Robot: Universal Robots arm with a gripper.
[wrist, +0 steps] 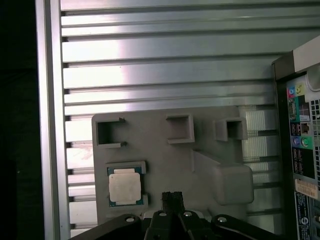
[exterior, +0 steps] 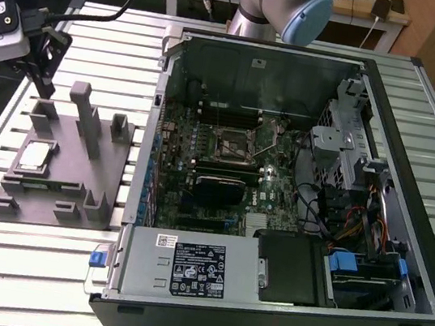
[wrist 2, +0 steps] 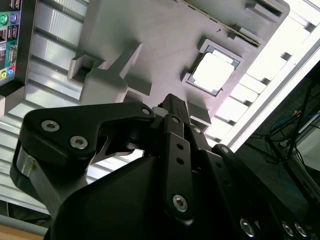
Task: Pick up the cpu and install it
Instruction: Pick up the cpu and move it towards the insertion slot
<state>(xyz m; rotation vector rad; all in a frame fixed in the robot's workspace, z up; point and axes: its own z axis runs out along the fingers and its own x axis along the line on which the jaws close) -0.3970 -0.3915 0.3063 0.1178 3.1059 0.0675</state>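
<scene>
In sq. pocket of grey plastic fixture [wrist: 165, 160] lies flat silver cpu [wrist: 124, 188]; black jaws nearby, pressed together, empty.

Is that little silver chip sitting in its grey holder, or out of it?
In. The cpu lies flat in a square recess of the grey fixture; the gripper is apart from it.

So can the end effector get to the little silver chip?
Probably yes. The chip lies uncovered in its grey holder, and the end effector hovers close by, with nothing between them.
</scene>
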